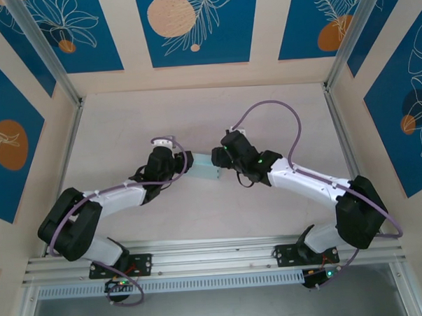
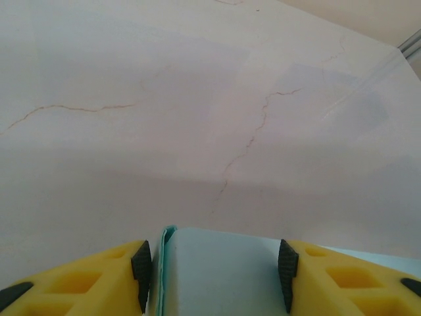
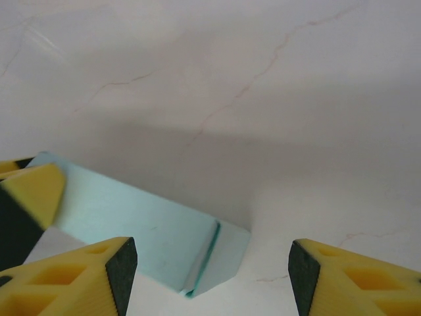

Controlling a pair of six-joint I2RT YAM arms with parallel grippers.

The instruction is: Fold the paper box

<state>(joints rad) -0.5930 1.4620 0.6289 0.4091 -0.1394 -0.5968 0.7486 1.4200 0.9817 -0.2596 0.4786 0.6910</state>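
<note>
The paper box (image 1: 206, 169) is a pale blue folded card, held just above the table between the two arms. My left gripper (image 1: 185, 164) is shut on its left end. In the left wrist view the box (image 2: 223, 257) lies between the black pads of the left gripper (image 2: 214, 273), and a flap edge stands along the left pad. My right gripper (image 1: 221, 157) hovers over the box's right end. In the right wrist view the right gripper (image 3: 212, 266) is open, its fingers wide apart. Under them the box (image 3: 131, 210) shows a folded end flap.
The pale marbled table (image 1: 195, 117) lies under both arms. A yellow finger of the left gripper (image 3: 33, 191) shows at the box's far end. Metal frame rails (image 1: 335, 117) and patterned walls close in the sides and back.
</note>
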